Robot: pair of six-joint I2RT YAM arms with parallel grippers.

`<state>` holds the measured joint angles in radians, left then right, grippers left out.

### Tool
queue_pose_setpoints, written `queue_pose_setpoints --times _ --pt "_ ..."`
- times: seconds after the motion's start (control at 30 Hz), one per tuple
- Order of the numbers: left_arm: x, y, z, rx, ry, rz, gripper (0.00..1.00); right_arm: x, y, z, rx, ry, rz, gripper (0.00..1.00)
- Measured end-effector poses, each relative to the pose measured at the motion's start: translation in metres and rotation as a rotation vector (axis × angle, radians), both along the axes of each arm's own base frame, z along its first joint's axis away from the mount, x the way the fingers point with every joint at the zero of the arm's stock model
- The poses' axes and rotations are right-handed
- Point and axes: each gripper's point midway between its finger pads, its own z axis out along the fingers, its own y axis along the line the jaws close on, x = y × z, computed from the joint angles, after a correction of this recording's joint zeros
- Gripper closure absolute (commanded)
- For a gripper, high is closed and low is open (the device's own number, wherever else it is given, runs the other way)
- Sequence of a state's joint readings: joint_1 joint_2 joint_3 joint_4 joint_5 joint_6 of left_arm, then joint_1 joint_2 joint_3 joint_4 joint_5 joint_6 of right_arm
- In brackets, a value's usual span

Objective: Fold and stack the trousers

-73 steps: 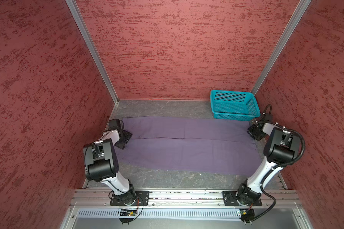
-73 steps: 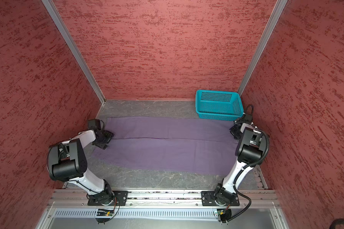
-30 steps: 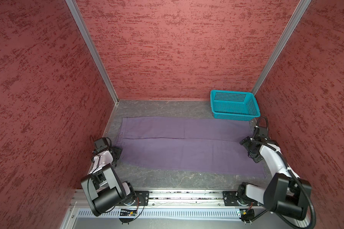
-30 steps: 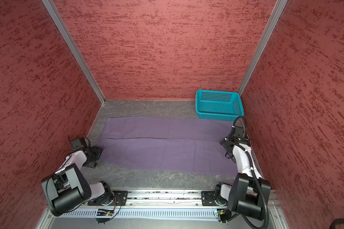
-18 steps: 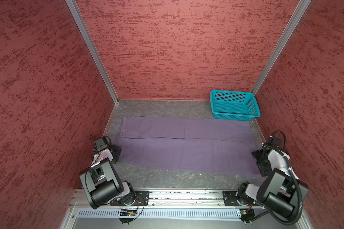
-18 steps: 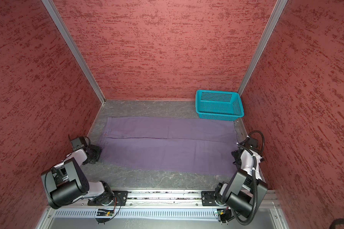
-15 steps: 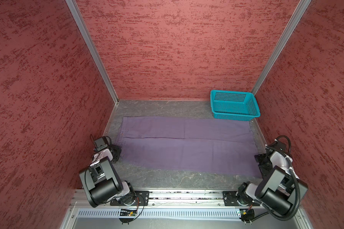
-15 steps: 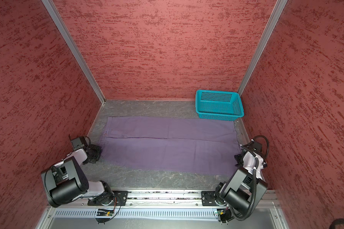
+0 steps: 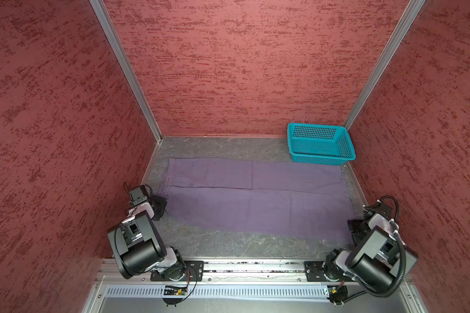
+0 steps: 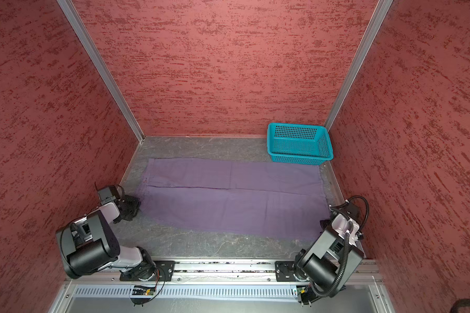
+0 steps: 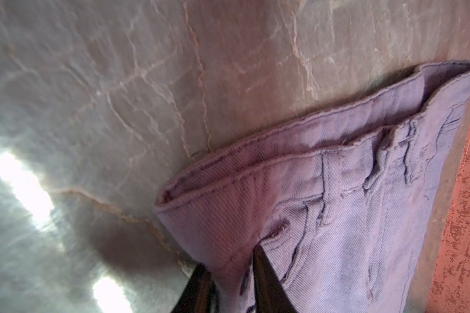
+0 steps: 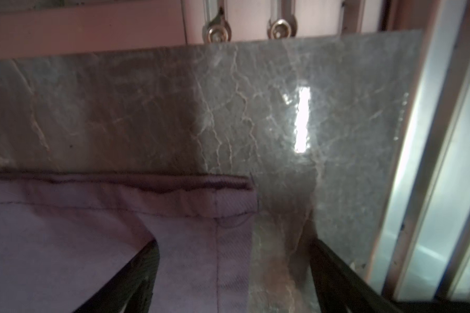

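The purple trousers (image 9: 255,203) (image 10: 228,200) lie flat and lengthwise across the grey table in both top views, waistband to the left and leg hems to the right. My left gripper (image 9: 162,206) (image 10: 135,207) sits low at the near left corner. In the left wrist view the left gripper (image 11: 228,260) is partly open astride the waistband corner of the trousers (image 11: 337,203), and the cloth bunches up between its fingers. My right gripper (image 9: 351,228) (image 10: 323,225) is at the near right hem corner. In the right wrist view it (image 12: 234,244) stands open astride the hem edge of the trousers (image 12: 92,230).
A teal perforated basket (image 9: 320,143) (image 10: 299,143) stands empty at the back right corner, just behind the trousers. Red textured walls close in the left, back and right sides. A bare strip of marble-grey table (image 9: 228,244) runs along the front, before the metal rail holding both arm bases.
The left gripper has narrowed around the waistband corner. The right arm has swung from mid-way along the hem edge to the near right corner, jaws opening wide.
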<state>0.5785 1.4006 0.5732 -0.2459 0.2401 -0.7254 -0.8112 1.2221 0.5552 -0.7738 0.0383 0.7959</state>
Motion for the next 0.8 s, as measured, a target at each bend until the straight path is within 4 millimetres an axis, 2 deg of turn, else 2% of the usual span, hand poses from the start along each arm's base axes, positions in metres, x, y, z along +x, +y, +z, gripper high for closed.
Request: queue_pose_setpoints --times 0.03,0.13,0.23,0.47,0.63,0.77,0.8 --pt "0.001 0.000 0.000 0.000 -0.003 -0.002 0.64 -0.001 0.000 0.000 0.000 0.003 -0.004 0.31" --pt "0.004 0.000 0.004 0.001 -0.015 -0.006 0.51 0.000 -0.005 -0.001 -0.013 0.000 -0.010 0.73" --pt "0.007 0.000 0.006 0.005 -0.023 -0.012 0.46 0.005 -0.012 -0.001 -0.034 -0.023 -0.015 0.98" --pt "0.006 -0.001 0.009 0.021 -0.022 -0.016 0.30 0.014 -0.020 -0.002 -0.050 -0.062 -0.007 1.00" --pt "0.007 -0.001 0.011 0.032 -0.024 -0.018 0.23 0.017 -0.022 -0.002 -0.054 -0.075 -0.002 1.00" --pt "0.010 -0.001 0.011 0.040 -0.018 -0.022 0.23 0.020 -0.025 -0.002 -0.054 -0.084 -0.001 1.00" --pt "0.011 -0.001 0.012 0.040 -0.013 -0.021 0.27 0.021 -0.025 -0.002 -0.053 -0.086 0.000 1.00"
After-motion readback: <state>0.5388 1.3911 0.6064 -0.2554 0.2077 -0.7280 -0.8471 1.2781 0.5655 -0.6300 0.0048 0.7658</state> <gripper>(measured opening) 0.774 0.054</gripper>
